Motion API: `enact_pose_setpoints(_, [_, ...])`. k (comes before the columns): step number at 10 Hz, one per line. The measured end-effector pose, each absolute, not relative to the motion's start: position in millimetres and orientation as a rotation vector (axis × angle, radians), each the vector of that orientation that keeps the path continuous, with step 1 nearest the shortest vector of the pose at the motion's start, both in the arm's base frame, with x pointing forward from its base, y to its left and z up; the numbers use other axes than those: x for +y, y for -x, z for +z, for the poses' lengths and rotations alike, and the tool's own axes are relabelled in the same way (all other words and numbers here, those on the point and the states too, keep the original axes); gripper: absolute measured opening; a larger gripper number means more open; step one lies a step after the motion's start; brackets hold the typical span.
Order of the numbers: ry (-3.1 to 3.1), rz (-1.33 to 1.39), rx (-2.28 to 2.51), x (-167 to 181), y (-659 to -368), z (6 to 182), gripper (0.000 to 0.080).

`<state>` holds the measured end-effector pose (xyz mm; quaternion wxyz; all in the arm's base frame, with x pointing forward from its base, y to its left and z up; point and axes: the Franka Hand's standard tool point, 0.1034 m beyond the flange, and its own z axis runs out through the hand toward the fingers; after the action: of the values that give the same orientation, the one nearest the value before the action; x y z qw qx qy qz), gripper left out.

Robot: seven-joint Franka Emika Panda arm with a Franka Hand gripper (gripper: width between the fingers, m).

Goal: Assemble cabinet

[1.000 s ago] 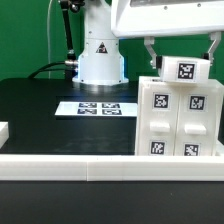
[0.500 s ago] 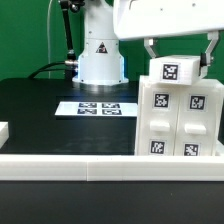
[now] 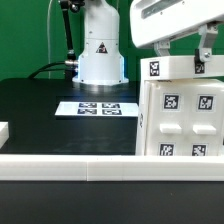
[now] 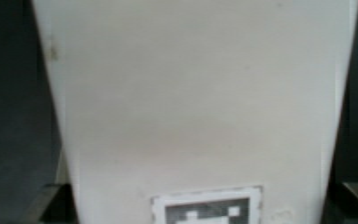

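The cabinet (image 3: 185,115) is a big white box at the exterior view's right, with square tags on its front panels and on its top block (image 3: 178,67). My gripper (image 3: 182,55) comes down from above, one finger on each side of the top block, and is shut on that block. The front rail hides the cabinet's lower edge, so I cannot tell whether it rests on the table. In the wrist view the top block's white face (image 4: 194,100) fills the picture, with one tag near my gripper (image 4: 202,205) and a dark finger at each side.
The marker board (image 3: 100,107) lies on the black table (image 3: 50,120) in front of the arm's base (image 3: 100,55). A long white rail (image 3: 70,165) edges the near side. A small white part (image 3: 3,130) shows at the left edge.
The cabinet's top block, held in my gripper, has turned. It now looks larger and its right side is cut off.
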<state>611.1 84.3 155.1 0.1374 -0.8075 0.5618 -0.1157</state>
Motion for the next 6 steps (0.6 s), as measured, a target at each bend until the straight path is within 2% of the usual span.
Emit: enact_pose_setpoints(6, [1.989, -0.234, 1.968, 83.5, -610.2, 154.8, 0.056])
